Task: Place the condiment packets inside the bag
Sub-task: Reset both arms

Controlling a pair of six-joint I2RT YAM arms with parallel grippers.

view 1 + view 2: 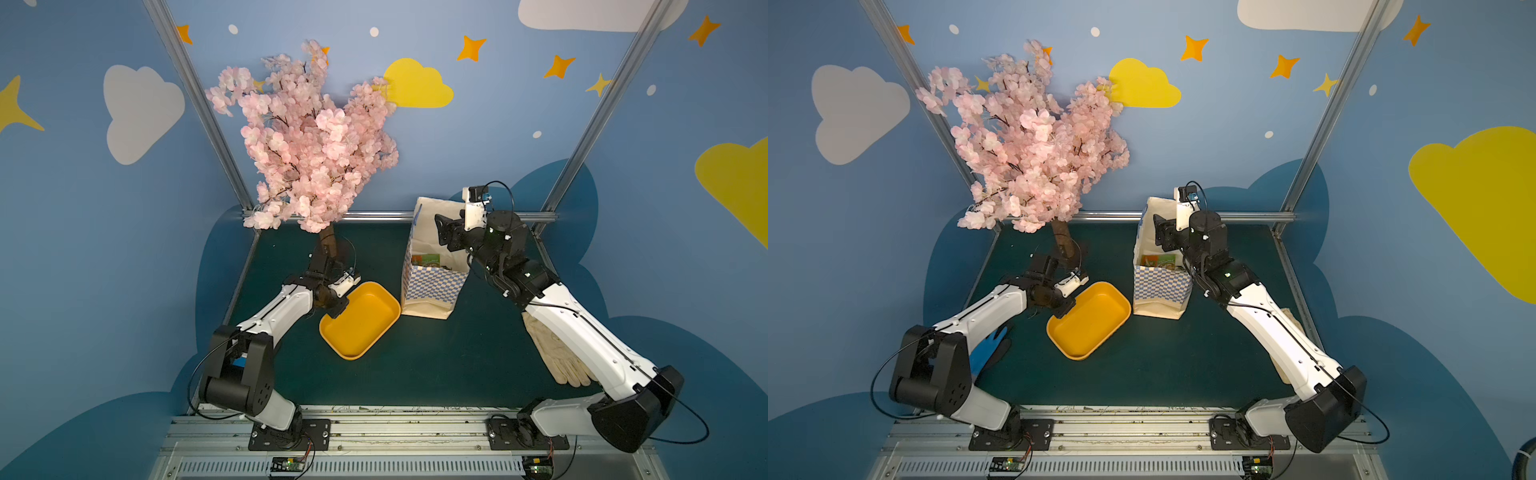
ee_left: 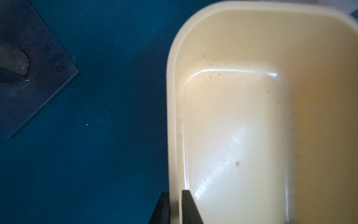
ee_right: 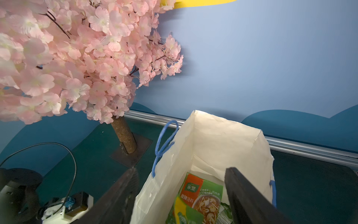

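Bag: stood upright on the green table (image 1: 436, 353) toward the back rail, just beside the yellow tray (image 1: 361, 320); the bag (image 1: 430, 286) (image 1: 1160, 286) (image 3: 213, 139) is seen with its mouth open upward.
Packets: seen in both top views (image 1: 428, 261) (image 1: 1158, 262) and in the right wrist view (image 3: 201, 197), lying inside the bag near its bottom; at least two are overlapped.
Right gripper: held over the bag's open mouth (image 1: 440, 230) (image 1: 1158, 230) (image 3: 182, 170); its fingers (image 3: 244, 194) are spread wide and nothing is held between them.
Left gripper: set low at the tray's edge (image 1: 338, 307) (image 2: 175, 192); its fingers (image 2: 189, 207) are narrowly parted, one on each side of the tray's rim; whether the rim is pinched cannot be told.
Tray floor: dotted with dark specks.
Tree: a pink blossom tree (image 1: 316, 137) is placed at the back left.
Gloves: a beige glove (image 1: 557, 357) is partly covered by the right arm; a blue glove (image 1: 988, 349) lies beside the left arm.
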